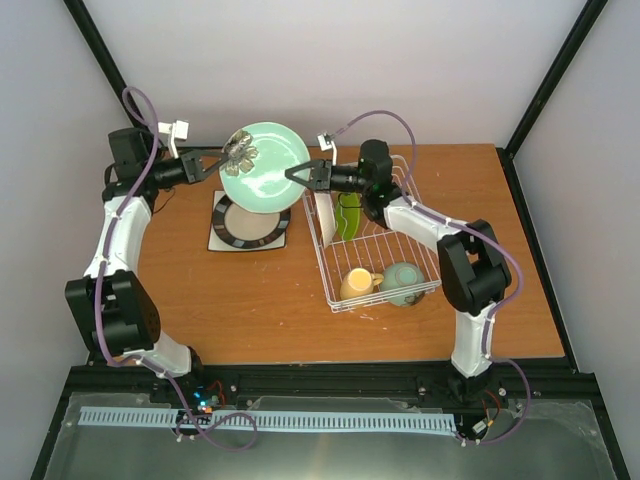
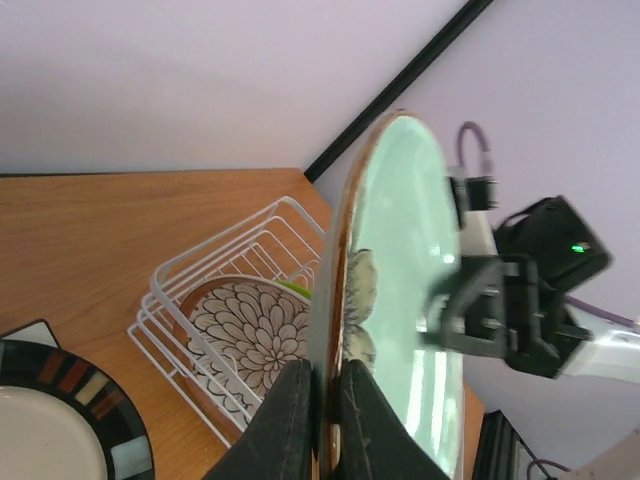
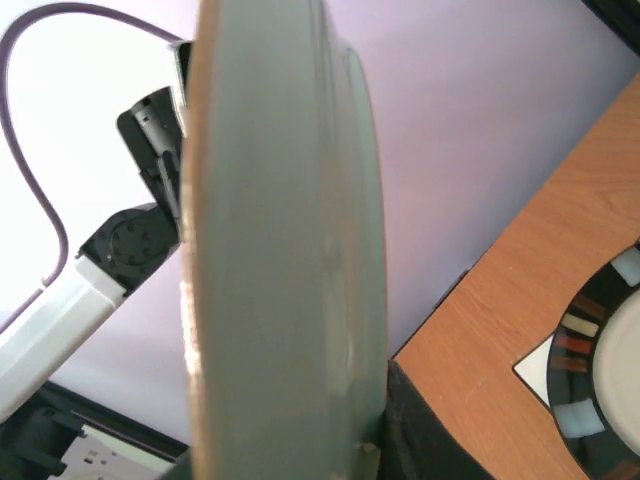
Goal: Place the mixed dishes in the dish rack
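Observation:
A pale teal plate (image 1: 262,167) with a flower mark hangs in the air, held on edge between both grippers. My left gripper (image 1: 222,160) is shut on its left rim, and the plate shows edge-on between the fingers in the left wrist view (image 2: 322,420). My right gripper (image 1: 293,173) is shut on its right rim (image 3: 290,455). The white wire dish rack (image 1: 420,250) holds a white petal-patterned plate (image 1: 326,215), a lime green plate (image 1: 347,218), a yellow mug (image 1: 358,283) and a mint-green bowl (image 1: 402,283). A dark striped-rim plate (image 1: 250,222) lies on the square white plate (image 1: 218,243).
The rack stands right of centre on the wooden table (image 1: 250,300). The stacked plates lie just below the held plate. Black frame posts (image 1: 550,80) rise at the back corners, with walls close behind.

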Controlling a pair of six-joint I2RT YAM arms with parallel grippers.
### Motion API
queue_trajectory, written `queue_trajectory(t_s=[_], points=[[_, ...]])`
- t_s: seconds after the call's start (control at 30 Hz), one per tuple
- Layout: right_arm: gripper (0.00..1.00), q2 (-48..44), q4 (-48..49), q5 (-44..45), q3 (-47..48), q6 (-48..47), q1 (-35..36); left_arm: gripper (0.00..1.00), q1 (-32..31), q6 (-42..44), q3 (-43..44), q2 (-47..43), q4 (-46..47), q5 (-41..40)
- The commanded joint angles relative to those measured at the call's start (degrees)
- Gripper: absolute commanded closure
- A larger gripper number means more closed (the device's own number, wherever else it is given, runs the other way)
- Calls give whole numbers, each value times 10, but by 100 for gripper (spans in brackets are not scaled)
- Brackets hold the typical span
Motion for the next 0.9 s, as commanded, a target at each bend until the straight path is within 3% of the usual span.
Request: queue_trajectory(t_s=[0.0,0.13,0.27,0.43,0.53,0.63,0.77,0.83,0.87], points=[[93,33,234,-33,7,160,2,99,-11,-26,-4,-23,40,60],[97,38,305,-30,1,205,1,99,-15,-9,-7,-18,17,34],[97,8,253,-26,-14,153,1,94,-16,21,16,-4,-29,5],[97,-29,155,-5,-29,83,-1,61,-16,52,43,4,-77,-86],[97,-61,53,22,-37,-1,-1,53,-16,57,58,-5,-91,-164],[97,-87,-26,45,-44,-55,-1,39,-16,56,61,-24,-82,-232],[97,-110,-48,68,-60,-71,-2,21,-15,45,55,-59,-49,-305],[97,-119,-50,78,-71,-74,-2,2,-16,39,46,-79,-27,-338],[97,-123,-55,84,-75,-77,-2,1,-15,34,36,-91,-12,-354]])
